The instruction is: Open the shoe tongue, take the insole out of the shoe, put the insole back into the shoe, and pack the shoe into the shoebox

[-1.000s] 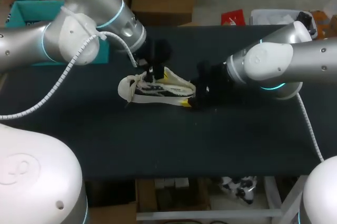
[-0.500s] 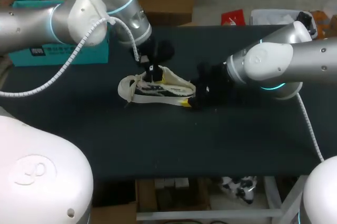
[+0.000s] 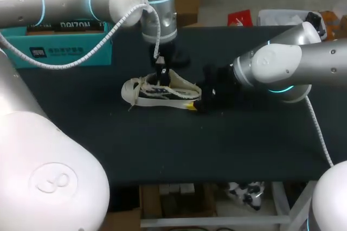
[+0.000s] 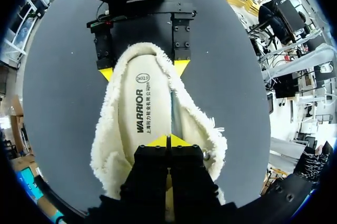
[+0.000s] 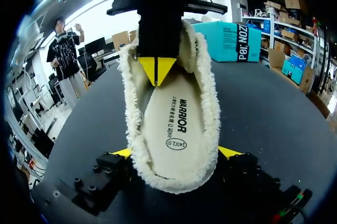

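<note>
A teal cardboard shoebox (image 3: 59,52) is sitting at the back left of the dark surface (image 3: 162,149). Near the middle, a white shoe with black sides and a fluffy lining (image 3: 160,91) is resting on its sole, toe pointing left. The left claw (image 4: 168,141) is pointing down into it, yellow tips pressed together just over the cream insole (image 4: 142,113). I cannot tell if it is pinching anything. The right claw (image 5: 175,154) is hugging the heel from both sides, fingers spread wide.
</note>
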Robot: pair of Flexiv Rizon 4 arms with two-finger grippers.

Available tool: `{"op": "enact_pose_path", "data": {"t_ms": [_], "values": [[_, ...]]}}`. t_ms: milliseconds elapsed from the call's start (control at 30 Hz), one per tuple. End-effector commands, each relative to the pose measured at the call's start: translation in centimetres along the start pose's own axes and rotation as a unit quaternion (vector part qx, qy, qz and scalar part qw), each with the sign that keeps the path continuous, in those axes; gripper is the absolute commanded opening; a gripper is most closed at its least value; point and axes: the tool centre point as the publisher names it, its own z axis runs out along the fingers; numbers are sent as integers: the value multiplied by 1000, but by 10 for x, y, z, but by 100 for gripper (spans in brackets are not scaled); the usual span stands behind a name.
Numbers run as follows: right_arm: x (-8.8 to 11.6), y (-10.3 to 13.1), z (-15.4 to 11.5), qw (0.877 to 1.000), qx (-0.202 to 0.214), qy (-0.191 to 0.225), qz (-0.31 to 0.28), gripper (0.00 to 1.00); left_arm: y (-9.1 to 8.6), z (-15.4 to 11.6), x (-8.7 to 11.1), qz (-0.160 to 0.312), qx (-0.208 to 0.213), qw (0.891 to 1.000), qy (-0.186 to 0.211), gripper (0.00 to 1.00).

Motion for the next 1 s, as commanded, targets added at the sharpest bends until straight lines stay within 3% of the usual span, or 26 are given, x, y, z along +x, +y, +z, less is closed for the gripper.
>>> {"op": "enact_pose_path", "data": {"t_ms": [33,567,1000], "values": [[2,-3,4,1000,-1,2,0,0,0,8,1,8,-14,999,31,0],[2,-3,4,1000,-1,2,0,0,7,39,23,-1,-25,1000,-15,0],[2,-3,4,1000,-1,2,0,0,13,59,22,-44,-24,994,-99,0]]}}
